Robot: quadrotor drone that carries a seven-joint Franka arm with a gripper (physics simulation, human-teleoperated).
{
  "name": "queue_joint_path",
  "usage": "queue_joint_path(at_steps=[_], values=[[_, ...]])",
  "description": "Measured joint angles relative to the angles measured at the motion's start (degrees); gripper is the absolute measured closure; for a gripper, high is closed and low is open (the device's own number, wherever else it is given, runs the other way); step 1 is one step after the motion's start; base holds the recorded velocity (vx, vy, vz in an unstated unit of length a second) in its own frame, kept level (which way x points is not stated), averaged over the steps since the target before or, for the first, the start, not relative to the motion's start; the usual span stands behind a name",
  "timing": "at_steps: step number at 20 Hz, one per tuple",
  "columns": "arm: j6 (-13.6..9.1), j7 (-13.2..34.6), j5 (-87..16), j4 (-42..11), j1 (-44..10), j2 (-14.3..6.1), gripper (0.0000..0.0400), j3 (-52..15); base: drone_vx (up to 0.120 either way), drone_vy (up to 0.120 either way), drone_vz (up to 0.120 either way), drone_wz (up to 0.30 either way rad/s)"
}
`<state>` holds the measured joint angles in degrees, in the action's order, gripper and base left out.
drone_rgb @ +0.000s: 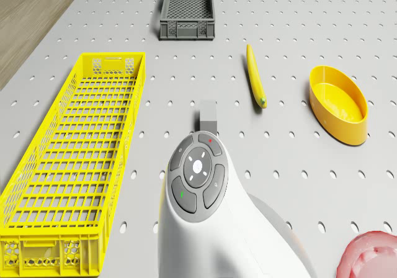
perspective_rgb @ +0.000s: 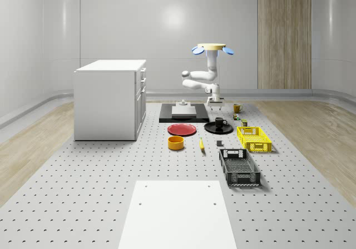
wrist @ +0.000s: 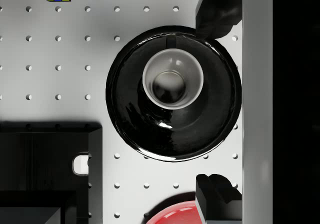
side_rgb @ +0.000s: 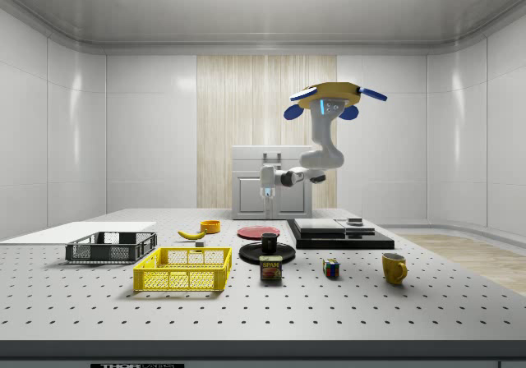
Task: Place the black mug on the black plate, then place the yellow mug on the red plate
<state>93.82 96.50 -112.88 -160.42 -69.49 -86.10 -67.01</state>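
The black mug (perspective_rgb: 220,122) stands upright on the black plate (perspective_rgb: 210,129), right of the red plate (perspective_rgb: 182,129) in the whole-scene view. From the wrist, the black mug (wrist: 173,80) shows its pale inside at the middle of the black plate (wrist: 145,129). My gripper (perspective_rgb: 214,101) hangs open well above that mug, holding nothing; its fingers (wrist: 220,11) stand wide apart. The drone (perspective_rgb: 211,49) hovers over the table. The yellow mug (perspective_rgb: 237,108) sits on the table behind the black plate; in the side view the yellow mug (side_rgb: 394,267) is at the front right.
A yellow crate (perspective_rgb: 253,138) and a black crate (perspective_rgb: 239,167) lie right of the plates. A yellow bowl (perspective_rgb: 176,143) and a banana (perspective_rgb: 201,144) lie in front. A white cabinet (perspective_rgb: 111,99) stands left, a dark tray (perspective_rgb: 183,113) behind. A can (side_rgb: 271,269) and cube (side_rgb: 330,268) are near.
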Motion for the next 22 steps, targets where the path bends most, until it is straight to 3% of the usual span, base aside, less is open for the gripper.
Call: queue_joint_path(at_steps=[22], values=[[-0.46,-0.15,-0.09,-0.07,0.22,0.43,0.0000,-0.05,-0.120,0.120,0.000,0.000]])
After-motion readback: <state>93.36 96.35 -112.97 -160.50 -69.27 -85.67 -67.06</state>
